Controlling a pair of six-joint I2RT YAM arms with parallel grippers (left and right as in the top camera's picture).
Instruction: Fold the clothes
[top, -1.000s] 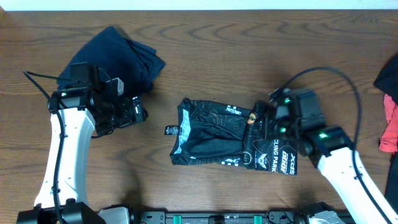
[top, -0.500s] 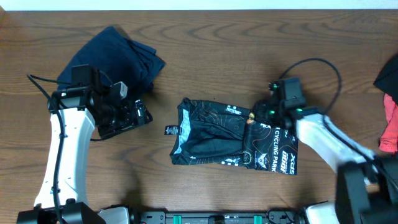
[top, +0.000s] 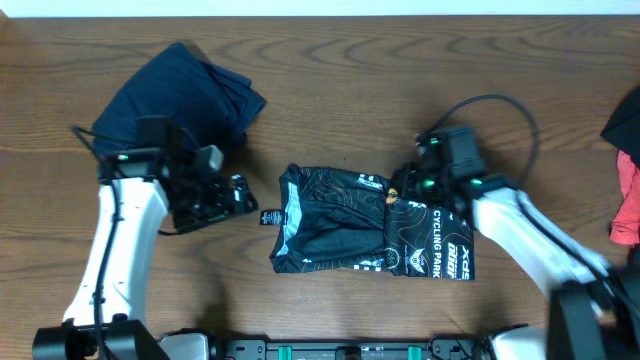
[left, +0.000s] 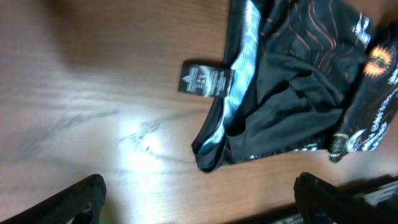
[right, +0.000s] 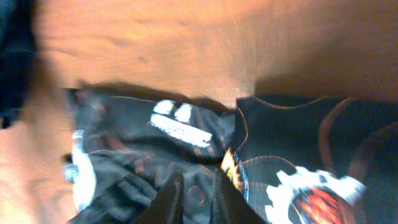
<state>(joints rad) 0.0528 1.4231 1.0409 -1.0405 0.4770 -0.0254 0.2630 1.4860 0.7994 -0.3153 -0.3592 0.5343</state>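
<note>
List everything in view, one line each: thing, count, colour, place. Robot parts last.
sports jersey with orange contour lines and white lettering: one, black, bunched at table centre
label tag: one, black, at the jersey's left edge
cloth pile: one, dark navy, upper left
red-pink garment: one, right edge, cut off
black garment: one, right edge, cut off
wooden table: one, brown
left gripper: one, black, open, left of the jersey
right gripper: one, black, over the jersey's upper right; grip unclear

Left hand (left: 199, 194) spread wide, right hand (right: 196, 180) pinched nearly closed.
</note>
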